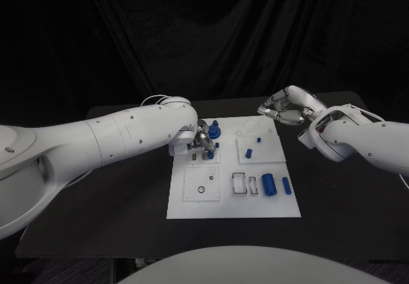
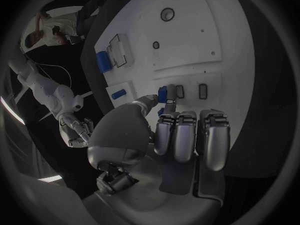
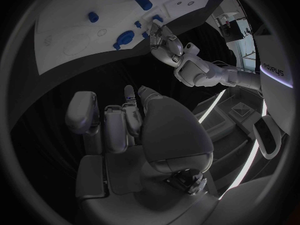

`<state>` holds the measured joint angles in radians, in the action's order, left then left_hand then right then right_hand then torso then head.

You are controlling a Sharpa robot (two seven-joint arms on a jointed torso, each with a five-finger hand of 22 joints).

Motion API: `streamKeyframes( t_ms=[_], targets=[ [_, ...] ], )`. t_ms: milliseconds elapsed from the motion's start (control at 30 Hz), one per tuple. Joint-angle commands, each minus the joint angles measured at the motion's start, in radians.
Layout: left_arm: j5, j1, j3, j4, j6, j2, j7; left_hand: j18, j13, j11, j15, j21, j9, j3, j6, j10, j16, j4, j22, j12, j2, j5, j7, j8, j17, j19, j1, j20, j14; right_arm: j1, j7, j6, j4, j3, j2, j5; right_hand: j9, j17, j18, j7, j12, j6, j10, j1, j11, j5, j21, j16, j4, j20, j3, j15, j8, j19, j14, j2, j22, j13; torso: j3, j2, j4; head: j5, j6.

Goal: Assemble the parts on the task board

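White task board (image 1: 231, 204) flat on the black worktop (image 1: 341, 201), set out in square panels. Carries blue parts: a large cylinder (image 1: 268, 184) and a slimmer one (image 1: 286, 186) lying side by side on the near right panel, just right of two rectangular outlined recesses (image 1: 245, 184); contents of those recesses too small to tell. Holds two short pegs (image 1: 249, 153) standing on the far right panel, and a round knobbed piece (image 1: 214, 131) upright near the far left corner. Shows a small dark ring (image 1: 200, 190) on the near left panel.

Small blue part (image 2: 163, 93) at the far left panel, right at the tips of the left hand (image 1: 198, 142). Pinched, as the left wrist view shows, between thumb and one fingertip (image 2: 170, 92), just beside two narrow slots (image 2: 190, 91) in the board. Other fingers (image 2: 191, 135) of that hand curled downward over the panel, close together.

Right hand (image 1: 285, 107) well apart from the parts, raised beyond the far right corner of the board. Fingers (image 3: 111, 122) curled in toward the palm with nothing between them, seen plainly in the right wrist view over bare dark worktop.
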<state>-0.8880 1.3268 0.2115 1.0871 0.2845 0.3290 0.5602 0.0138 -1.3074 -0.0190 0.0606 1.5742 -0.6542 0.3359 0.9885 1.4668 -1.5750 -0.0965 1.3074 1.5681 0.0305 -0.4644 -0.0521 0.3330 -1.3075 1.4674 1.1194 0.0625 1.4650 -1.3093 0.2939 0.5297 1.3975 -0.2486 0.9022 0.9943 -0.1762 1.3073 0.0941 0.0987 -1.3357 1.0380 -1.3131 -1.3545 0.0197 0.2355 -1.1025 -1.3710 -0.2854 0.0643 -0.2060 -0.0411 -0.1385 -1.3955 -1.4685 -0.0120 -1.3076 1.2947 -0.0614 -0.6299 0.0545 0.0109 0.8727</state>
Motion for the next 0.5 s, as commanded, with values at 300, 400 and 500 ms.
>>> streamKeyframes(
  t_ms=[300, 400, 500],
  targets=[
    [-0.003, -0.003, -0.001, 0.025, -0.038, 0.025, 0.002, -0.014, -0.263, -0.008, 0.009, -0.003, -0.021, 0.068, 0.031, 0.104, 0.004, 0.029, 0.263, 0.003, -0.016, -0.028, 0.007, -0.007, -0.263, 0.103, -0.022, 0.007, 0.106, 0.001, -0.028, -0.008, 0.003, 0.001, 0.006, 0.0, 0.0, 0.054, 0.001, -0.002, 0.001, 0.004, -0.005, -0.008, -0.001, 0.006, 0.001, 0.001, -0.002, -0.002, -0.006, -0.006, 0.002, -0.003, -0.036, 0.0, -0.115, -0.001, -0.0006, 0.001, 0.001, 0.001, 0.0],
    [-0.003, -0.003, -0.001, 0.032, -0.052, 0.035, 0.003, -0.014, -0.263, -0.008, 0.009, -0.003, -0.022, 0.072, 0.032, 0.104, 0.004, 0.03, 0.263, 0.003, -0.017, -0.029, 0.007, -0.007, -0.263, 0.103, -0.025, 0.008, 0.106, 0.001, -0.029, -0.009, 0.002, 0.001, 0.006, 0.0, 0.0, 0.054, 0.001, -0.002, 0.001, 0.004, -0.005, -0.008, -0.001, 0.006, 0.001, 0.001, -0.002, -0.002, -0.006, -0.006, 0.002, -0.003, -0.036, 0.0, -0.115, -0.001, -0.001, 0.002, 0.0005, -0.001, 0.0],
    [-0.003, -0.003, -0.001, 0.038, -0.06, 0.044, 0.006, -0.014, -0.263, -0.008, 0.009, -0.003, -0.022, 0.072, 0.032, 0.104, 0.004, 0.03, 0.263, 0.003, -0.017, -0.029, 0.007, -0.007, -0.263, 0.103, -0.025, 0.008, 0.106, 0.001, -0.029, -0.01, 0.001, 0.001, 0.006, 0.0, 0.0, 0.054, 0.001, -0.002, 0.001, 0.004, -0.005, -0.008, -0.001, 0.006, 0.001, 0.001, -0.002, -0.002, -0.006, -0.006, 0.002, -0.003, -0.036, 0.0, -0.115, -0.001, -0.0005, 0.001, -0.0001, -0.004, 0.0]
  ],
)
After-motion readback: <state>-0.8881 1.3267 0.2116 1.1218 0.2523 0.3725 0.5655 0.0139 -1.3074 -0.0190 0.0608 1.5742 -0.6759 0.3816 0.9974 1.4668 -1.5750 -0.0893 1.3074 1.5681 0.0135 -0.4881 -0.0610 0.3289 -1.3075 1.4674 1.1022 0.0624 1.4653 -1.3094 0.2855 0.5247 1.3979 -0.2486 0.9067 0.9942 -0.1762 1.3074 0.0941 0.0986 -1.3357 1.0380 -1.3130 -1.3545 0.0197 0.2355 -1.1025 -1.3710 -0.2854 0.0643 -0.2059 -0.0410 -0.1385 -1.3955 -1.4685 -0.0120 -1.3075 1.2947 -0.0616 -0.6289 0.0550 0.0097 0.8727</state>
